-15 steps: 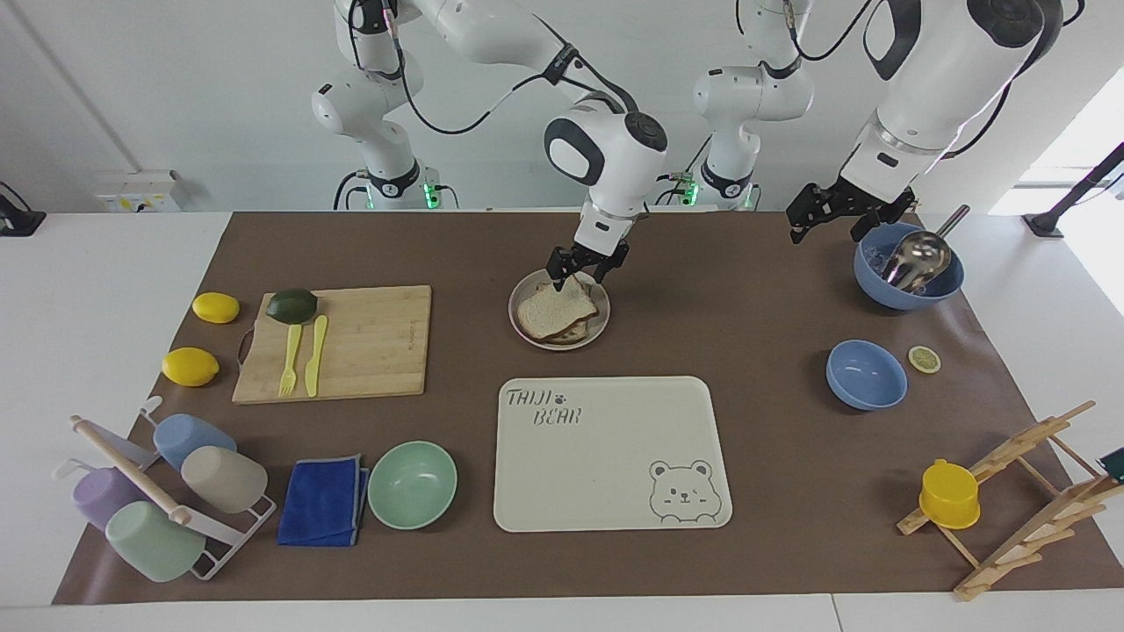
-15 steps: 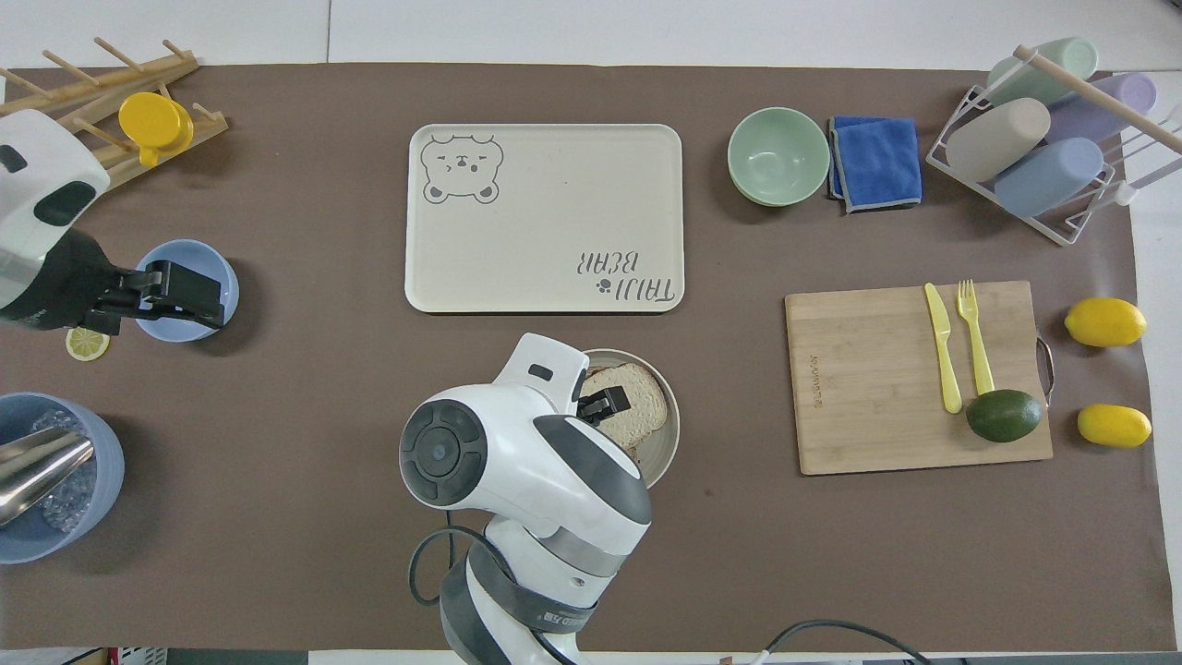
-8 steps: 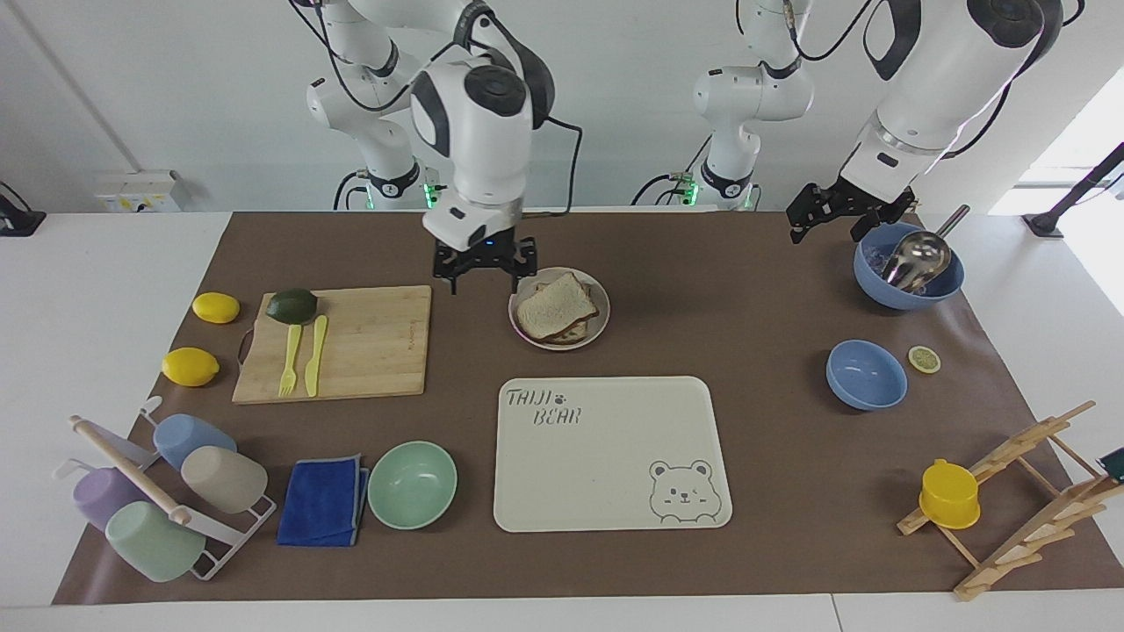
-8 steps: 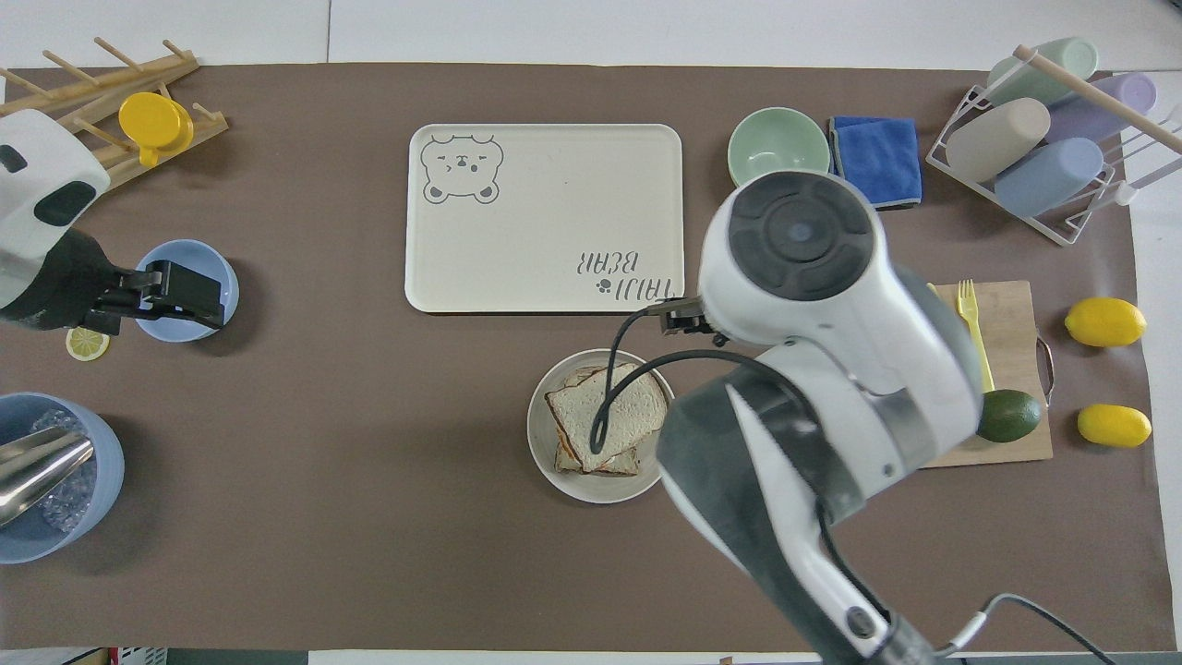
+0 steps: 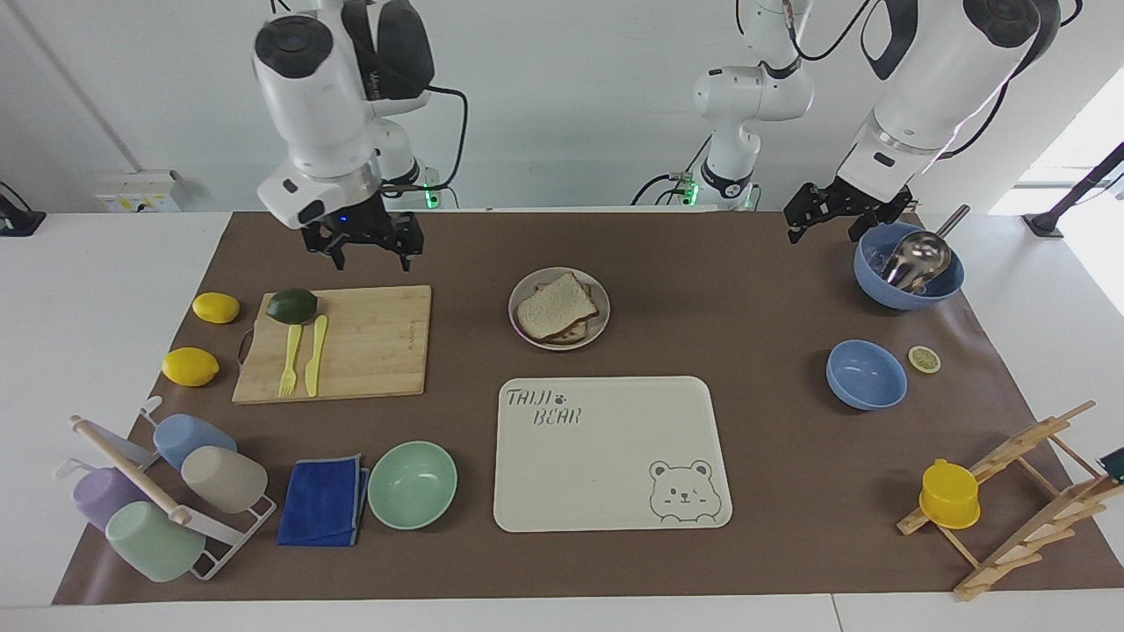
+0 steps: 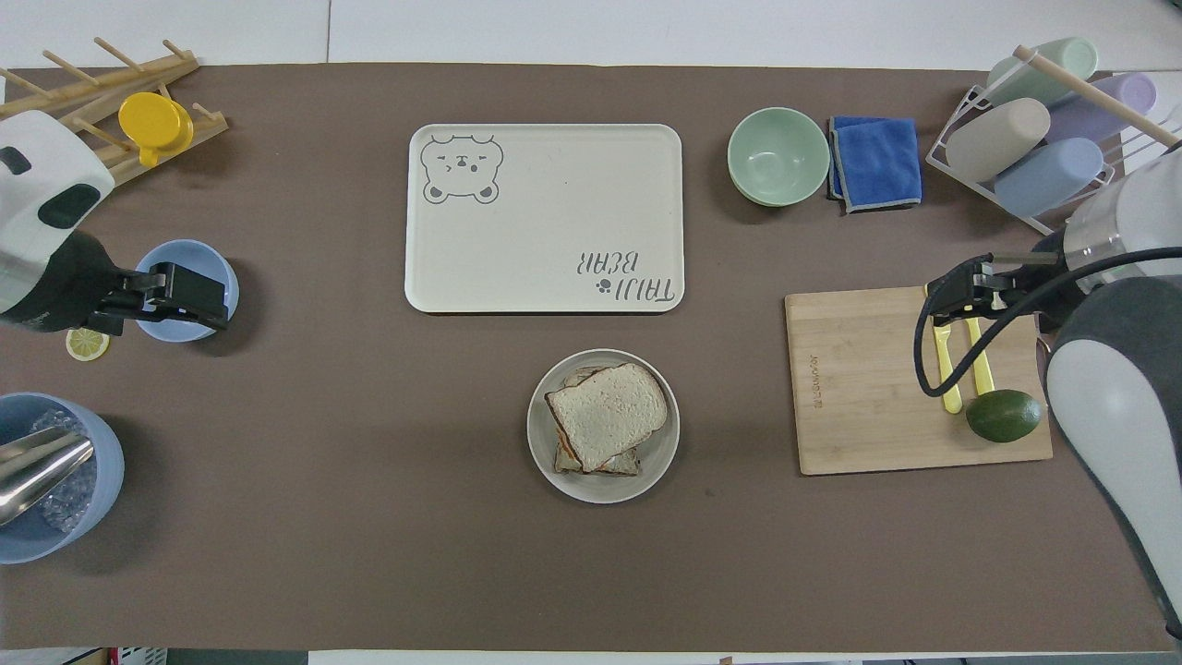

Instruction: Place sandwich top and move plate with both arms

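The right gripper (image 5: 363, 250) hangs wide open and empty over the cutting board (image 5: 369, 347). Mid-table, nearer the robots than the bear tray (image 5: 606, 456), the sandwich top (image 5: 555, 307) lies on the stack in the plate (image 5: 597, 332): soft, crushable bread on a stiff, shallow, probably slick plate, best taken by its rim. The left gripper (image 5: 821, 219), also open and empty, waits near the small, empty blue bowl.

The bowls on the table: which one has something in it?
The big blue bowl holds a metal scoop. The smaller blue bowl and green bowl are empty.
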Robot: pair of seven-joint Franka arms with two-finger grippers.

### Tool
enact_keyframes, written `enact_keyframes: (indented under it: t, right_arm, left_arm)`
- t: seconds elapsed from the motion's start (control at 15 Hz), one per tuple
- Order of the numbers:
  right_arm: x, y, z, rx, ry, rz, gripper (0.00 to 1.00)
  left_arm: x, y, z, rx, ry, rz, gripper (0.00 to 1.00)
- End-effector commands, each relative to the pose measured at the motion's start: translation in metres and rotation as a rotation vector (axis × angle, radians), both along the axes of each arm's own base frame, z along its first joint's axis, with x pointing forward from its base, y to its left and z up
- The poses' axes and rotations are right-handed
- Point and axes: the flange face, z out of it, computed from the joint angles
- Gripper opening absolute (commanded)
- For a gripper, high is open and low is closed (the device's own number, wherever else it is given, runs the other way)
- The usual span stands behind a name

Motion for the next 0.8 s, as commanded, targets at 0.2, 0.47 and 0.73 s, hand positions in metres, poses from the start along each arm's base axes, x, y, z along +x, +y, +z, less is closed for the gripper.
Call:
enact_keyframes:
  t: [0.2, 0.47, 0.73]
  right_arm:
    - [-0.006, -0.030, 0.002, 0.025, 0.020, 0.038, 1.00]
    - [-0.005, -0.042, 0.009, 0.026, 0.014, 0.044, 1.00]
    - [0.001, -0.047, 0.004, 0.029, 0.015, 0.105, 1.00]
  left_arm:
    - [-0.028, -0.021, -0.023, 0.016, -0.016, 0.011, 1.00]
    - [-0.046, -0.078, -0.070, 0.000, -0.023, 0.093, 1.00]
    - [-0.064, -0.116, -0.125, -0.054, 0.002, 0.104, 1.00]
